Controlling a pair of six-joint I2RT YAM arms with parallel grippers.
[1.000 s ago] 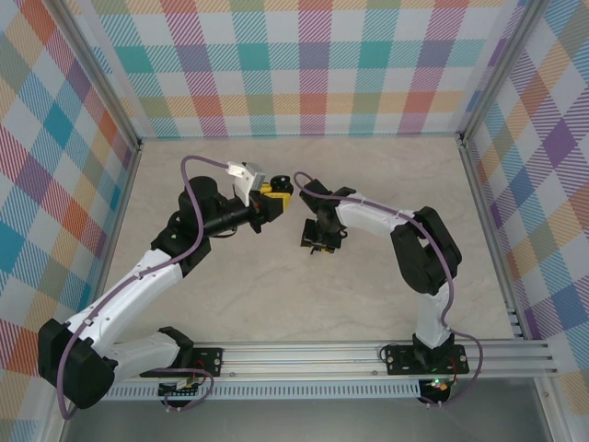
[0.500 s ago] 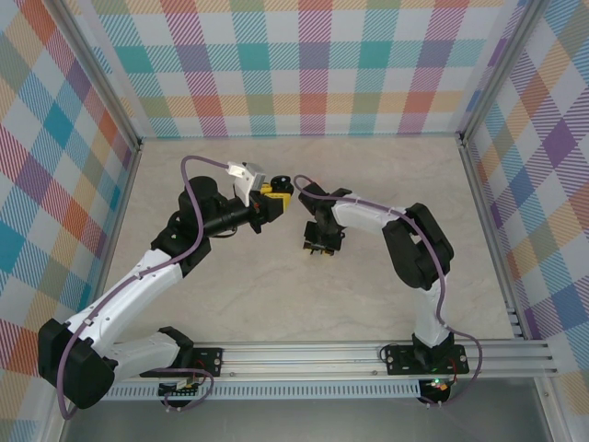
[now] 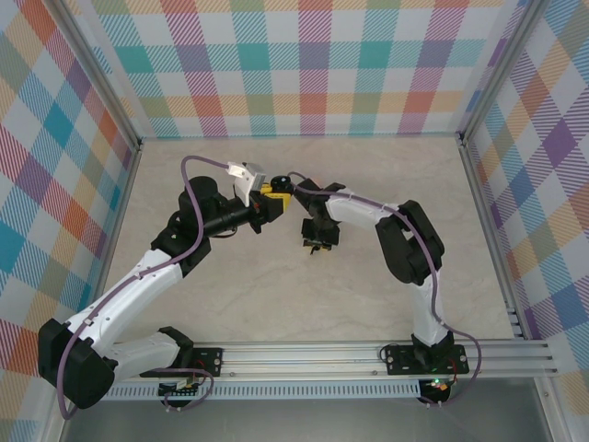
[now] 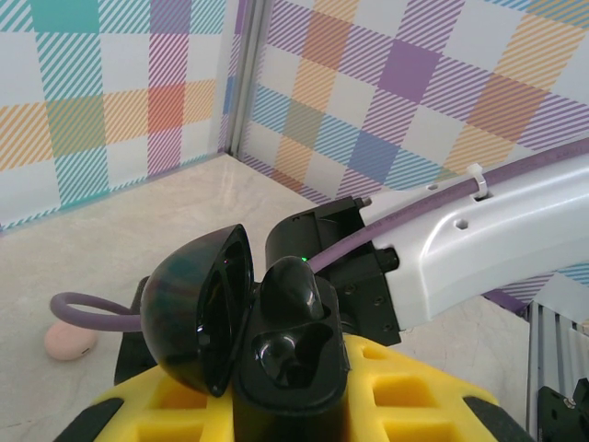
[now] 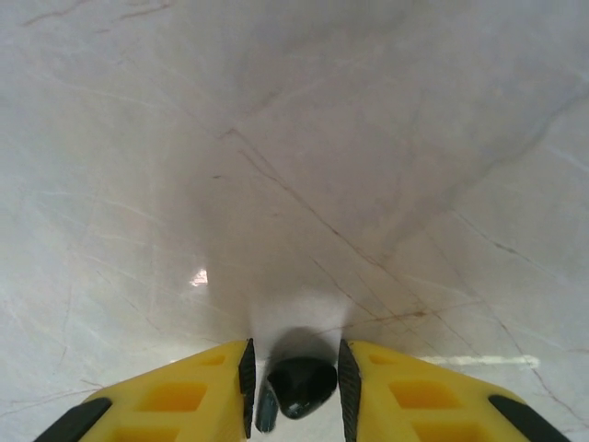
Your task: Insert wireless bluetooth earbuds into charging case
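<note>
My left gripper (image 3: pixel 274 196) is shut on the black charging case (image 4: pixel 287 368), holding it above the table with its lid (image 4: pixel 191 318) swung open to the left. One black earbud (image 4: pixel 296 290) sits in the case's far socket, and the near socket (image 4: pixel 276 354) is bare. Just right of it, my right gripper (image 3: pixel 316 243) points down at the table. A second black earbud (image 5: pixel 302 385) lies on the table between its yellow fingers (image 5: pixel 184 401), the dark pads against both its sides.
A pale pink rounded object (image 4: pixel 71 341) lies on the table beyond the case. The right arm's white link (image 4: pixel 479 239) and purple cable pass close behind the case. Plaid walls (image 3: pixel 313 64) enclose the marble table (image 3: pixel 276 295); a rail (image 3: pixel 368 354) runs along the near edge.
The right gripper's jaws have closed in around the black earbud, and the right arm's elbow has shifted left. The left arm and the case have stayed still.
</note>
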